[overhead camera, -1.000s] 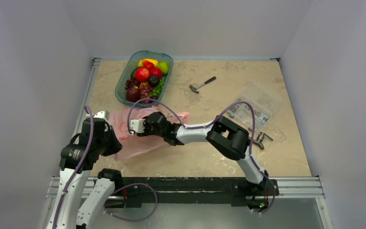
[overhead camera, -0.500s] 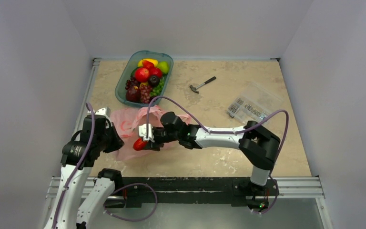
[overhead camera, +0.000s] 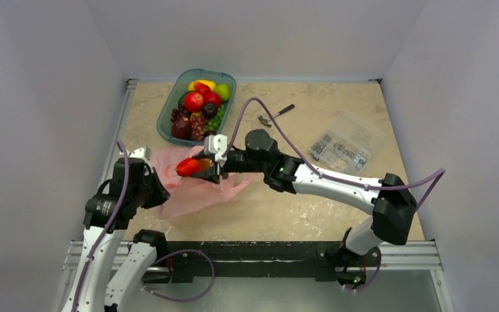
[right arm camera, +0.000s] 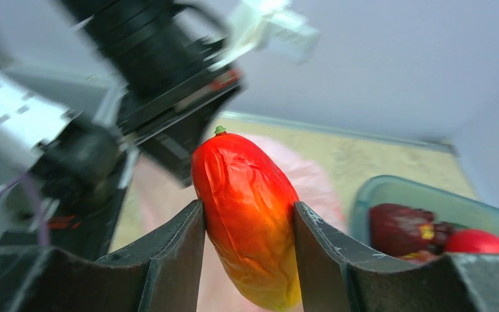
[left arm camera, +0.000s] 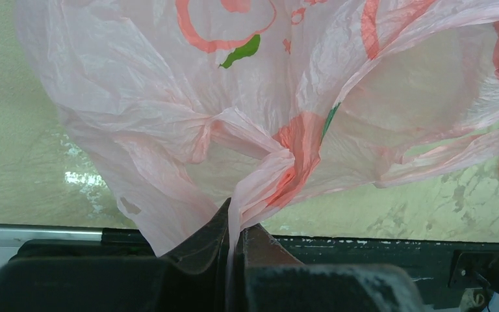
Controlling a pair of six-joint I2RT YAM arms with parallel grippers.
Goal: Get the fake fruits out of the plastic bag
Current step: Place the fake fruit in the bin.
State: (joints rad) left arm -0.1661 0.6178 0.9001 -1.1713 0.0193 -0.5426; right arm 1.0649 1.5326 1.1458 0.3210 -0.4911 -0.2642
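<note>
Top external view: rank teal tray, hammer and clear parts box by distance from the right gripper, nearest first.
1. Teal tray, just beyond the right gripper, far left.
2. Hammer, far centre.
3. Clear parts box, right side.

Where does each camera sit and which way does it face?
Top external: above and behind the bases, looking down at the table; both arms show.
Left wrist: on its arm, facing the plastic bag; left gripper shut on it.
Right wrist: facing the left arm past the right gripper, which holds a red-orange fruit.
Shared: top and right wrist both show the teal tray.
</note>
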